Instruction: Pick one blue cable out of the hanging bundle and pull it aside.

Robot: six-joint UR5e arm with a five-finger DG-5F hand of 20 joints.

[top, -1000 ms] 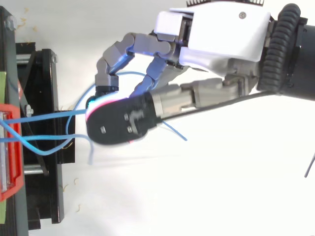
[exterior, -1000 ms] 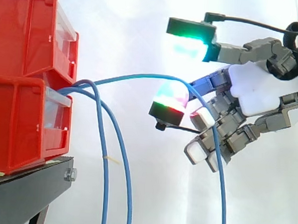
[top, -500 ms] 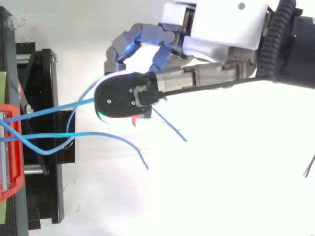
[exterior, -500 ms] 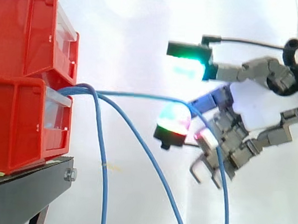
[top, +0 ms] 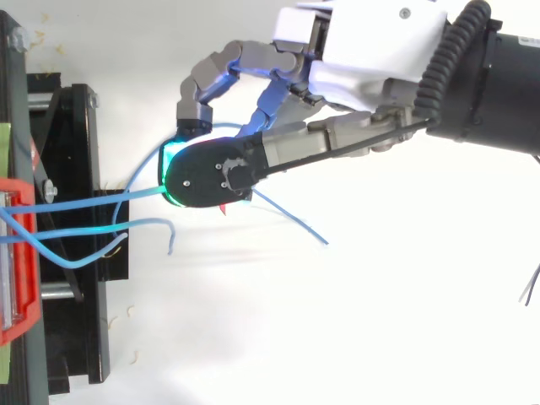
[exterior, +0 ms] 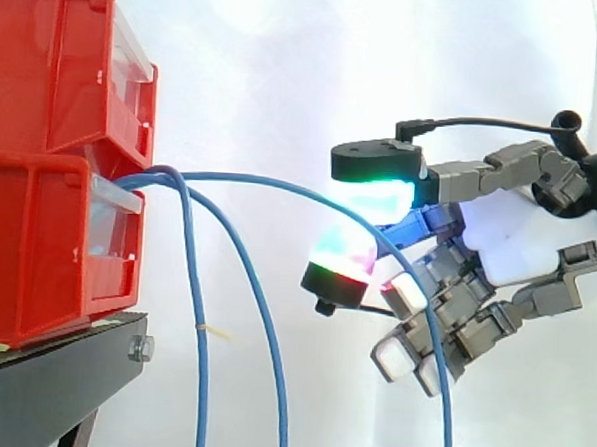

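Note:
Three blue cables come out between the two stacked red bins (exterior: pixel 46 70) at the left. Two of them hang down: one (exterior: pixel 199 359) close to the stand and one (exterior: pixel 274 372) a little to its right. The third blue cable (exterior: pixel 281 184) runs level to the right into my hand (exterior: pixel 522 250), then drops below it. Its upper, green-glowing fingertip (exterior: pixel 375 197) and a red-green one (exterior: pixel 342 261) close on this cable from above and below. In the top view the same cable (top: pixel 139 193) goes under the dark back of a fingertip of the hand (top: pixel 371 51).
The bins rest on a black stand (exterior: pixel 49 391) at the lower left, seen from above as a black frame (top: pixel 67 253). A white curtain hangs behind. Open room lies right of and below the hanging cables.
The upper fingertip has come down onto the lower one, closing round the level cable. The middle cable, swung out to the right half a second ago, has swung back left.

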